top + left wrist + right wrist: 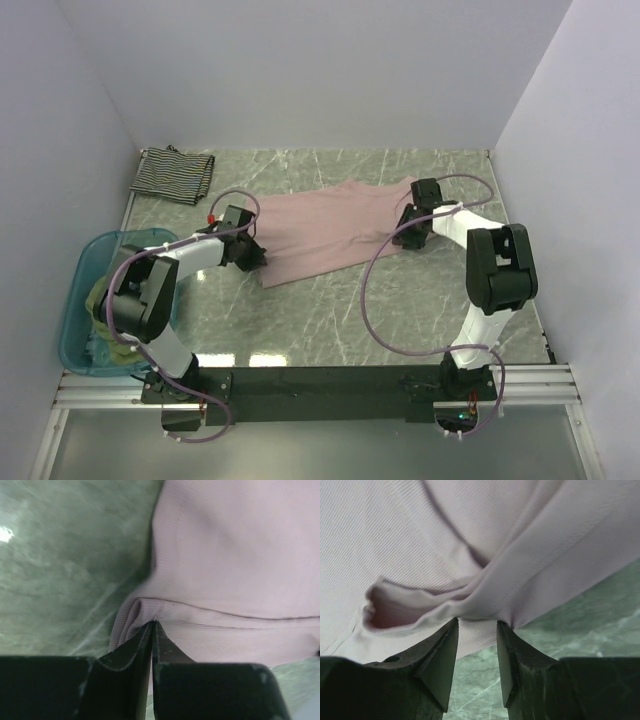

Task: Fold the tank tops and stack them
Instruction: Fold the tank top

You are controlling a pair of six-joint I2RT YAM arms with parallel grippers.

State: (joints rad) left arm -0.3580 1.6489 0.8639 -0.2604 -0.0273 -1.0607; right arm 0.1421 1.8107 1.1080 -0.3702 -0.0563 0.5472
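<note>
Down at the near edge sits the black base rail [330, 382], both arms reaching out from it over the marble surface [330, 310]. The mauve-pink tank top [330, 230] lies spread flat between the two end effectors. The left end effector [255, 255] is at its near-left corner and the right end effector [408, 235] at its right edge. Well beyond the left end effector, in the far corner, lies the striped tank top [173, 175], folded. Behind that end effector, beside the left arm, the blue tub [80, 290] holds the olive-green tank top [100, 300].

Left wrist view now: the left end effector [152, 625] is clenched, black jaws all but meeting, pinching the pink hem, which puckers right at the tips. The rest of the cloth spreads out ahead and to the right, with bare surface [60, 570] to the left.

Right wrist view: the right end effector [477, 622] has its jaws partly apart, around the edge of the pink cloth, not yet gripping it. Creases fan out from both tips, and green surface [590, 625] shows below and to the right.
</note>
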